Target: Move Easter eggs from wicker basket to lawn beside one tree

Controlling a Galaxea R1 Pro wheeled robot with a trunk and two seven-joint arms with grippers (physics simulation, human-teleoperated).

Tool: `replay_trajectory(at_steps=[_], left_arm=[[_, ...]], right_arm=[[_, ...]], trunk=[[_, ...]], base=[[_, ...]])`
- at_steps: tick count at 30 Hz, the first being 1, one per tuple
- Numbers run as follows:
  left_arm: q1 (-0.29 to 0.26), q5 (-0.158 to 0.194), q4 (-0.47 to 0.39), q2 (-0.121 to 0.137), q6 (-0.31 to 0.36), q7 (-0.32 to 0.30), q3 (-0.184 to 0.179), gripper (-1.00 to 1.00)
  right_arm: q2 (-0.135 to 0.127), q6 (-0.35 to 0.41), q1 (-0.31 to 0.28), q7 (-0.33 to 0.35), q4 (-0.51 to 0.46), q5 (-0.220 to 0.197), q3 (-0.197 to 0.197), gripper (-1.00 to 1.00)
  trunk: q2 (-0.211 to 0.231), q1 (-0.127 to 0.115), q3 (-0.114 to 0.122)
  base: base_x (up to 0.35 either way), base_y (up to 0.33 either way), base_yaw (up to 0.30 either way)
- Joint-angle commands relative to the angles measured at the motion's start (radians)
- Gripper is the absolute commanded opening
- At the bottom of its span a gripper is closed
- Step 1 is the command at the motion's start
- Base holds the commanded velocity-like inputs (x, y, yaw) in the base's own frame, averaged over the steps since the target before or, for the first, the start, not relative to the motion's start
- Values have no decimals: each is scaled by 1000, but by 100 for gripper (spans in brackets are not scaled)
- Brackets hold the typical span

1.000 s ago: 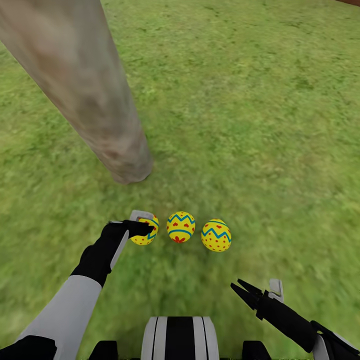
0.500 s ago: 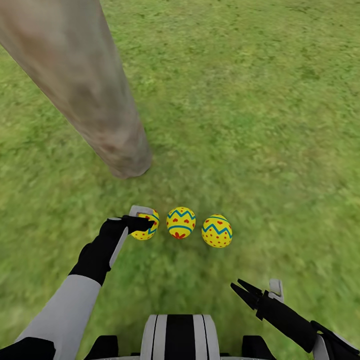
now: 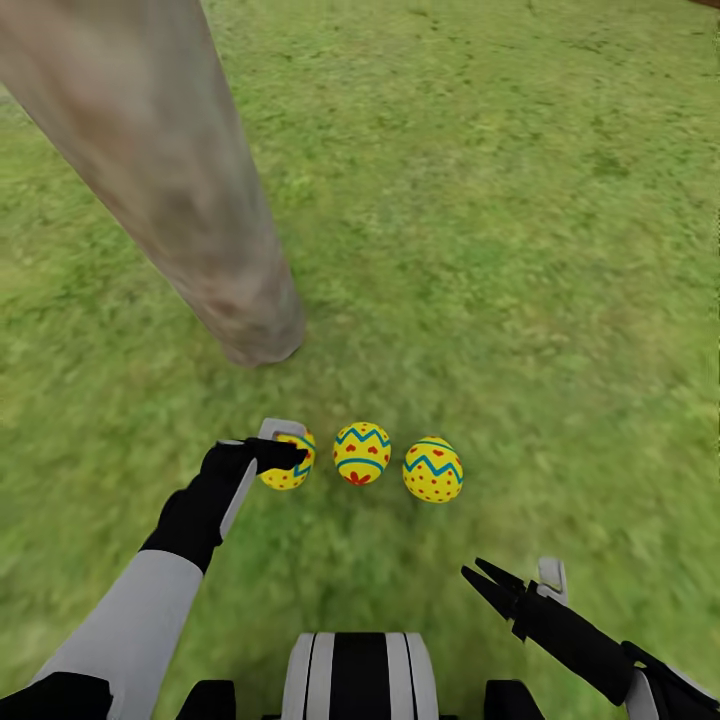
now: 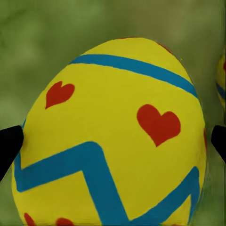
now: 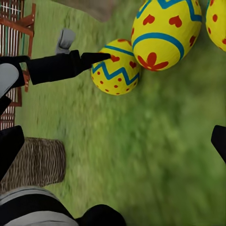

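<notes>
Right gripper (image 3: 508,583), lower right of the head view: its fingers are spread, nothing is between them, and it sits apart from the eggs. Leave it parked there.

Left gripper (image 3: 283,452), lower centre-left of the head view: its fingers straddle the left-hand egg (image 3: 288,472). In the left wrist view the dark fingertips (image 4: 9,146) show at either side edge with the egg (image 4: 110,136) between them. Whether they press on the shell or have just let go cannot be told.

The three Easter eggs lie in a row on the lawn (image 3: 520,250): the left-hand one at your gripper, the middle egg (image 3: 361,453) just beside it, and the right-hand egg (image 3: 432,470) just beside that. The right wrist view shows the wicker basket (image 5: 37,162) in its lower left corner; its inside is not visible, so confirm it is empty.

Beyond the row, the foot of the tree (image 3: 255,325) stands near, upper left of centre.

Recommendation: in my judgement this is the release of the last egg. Part the fingers fully before any lift. Withdraw straight up and back toward you, not sideways, since the middle egg is close enough to be knocked. Check that the egg settles without rolling.
</notes>
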Motion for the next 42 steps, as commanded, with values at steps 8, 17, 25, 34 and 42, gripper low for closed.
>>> replay_trajectory(at_steps=[8, 17, 25, 34, 42], left_arm=[[0, -5, -1, 0, 4, -4, 2, 100], [0, -2, 0, 0, 16, -6, 2, 100], [0, -1, 0, 0, 39, -6, 3, 100], [0, 1, 2, 0, 51, -8, 5, 100], [0, 1, 1, 0, 52, -8, 6, 100]], right_arm=[[0, 9, -1, 3, 0, -2, -2, 100], [0, 9, -1, 3, 0, -2, -3, 100], [0, 9, -1, 3, 0, -2, -2, 100], [0, 9, -1, 1, 0, -2, -3, 100], [0, 9, -1, 1, 0, -3, -3, 100]], trunk=[[2, -4, 31], [4, -8, 65], [6, -11, 96], [8, -15, 131], [10, -19, 162]], base=[[0, 0, 0], [0, 0, 0], [0, 0, 0], [-38, 0, 0], [-289, 0, 0]])
